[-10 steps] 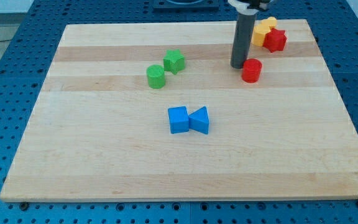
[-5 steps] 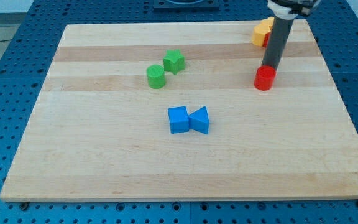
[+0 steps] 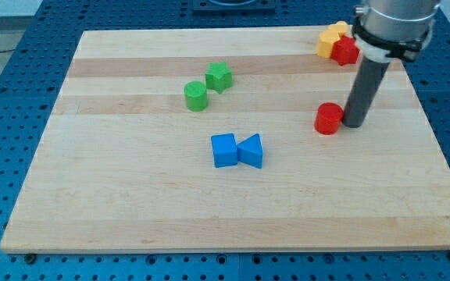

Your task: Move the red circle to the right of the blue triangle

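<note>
The red circle [image 3: 328, 119] lies on the wooden board, right of centre. My tip [image 3: 355, 123] stands just to its right, touching or nearly touching it. The blue triangle [image 3: 251, 151] lies near the board's middle, below and to the left of the red circle, with a blue cube [image 3: 224, 150] touching its left side.
A green cylinder [image 3: 196, 96] and a green block [image 3: 219, 76] sit left of centre toward the top. A yellow block [image 3: 331, 39] and a red block [image 3: 345, 51] sit together at the top right corner, just above my rod.
My tip swung from the red circle's left, around its top, to its right side. The red circle slid a little to the right and toward the view's bottom.
</note>
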### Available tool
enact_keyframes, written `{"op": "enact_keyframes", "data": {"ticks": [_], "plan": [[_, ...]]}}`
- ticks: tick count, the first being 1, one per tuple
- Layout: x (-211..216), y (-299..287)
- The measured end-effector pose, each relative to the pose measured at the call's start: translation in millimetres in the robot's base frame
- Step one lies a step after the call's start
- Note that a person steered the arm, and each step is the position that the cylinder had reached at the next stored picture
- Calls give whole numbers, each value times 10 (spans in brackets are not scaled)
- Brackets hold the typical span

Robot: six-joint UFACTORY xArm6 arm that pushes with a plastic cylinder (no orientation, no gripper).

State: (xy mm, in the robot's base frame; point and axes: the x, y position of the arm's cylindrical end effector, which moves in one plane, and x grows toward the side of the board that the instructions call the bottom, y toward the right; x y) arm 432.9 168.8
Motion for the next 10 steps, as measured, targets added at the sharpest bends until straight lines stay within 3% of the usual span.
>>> {"op": "enact_keyframes", "data": {"ticks": [2,4,7,10], "plan": [[-39,-355],[-503,-358],[-255,-365],[-368,-636]]}}
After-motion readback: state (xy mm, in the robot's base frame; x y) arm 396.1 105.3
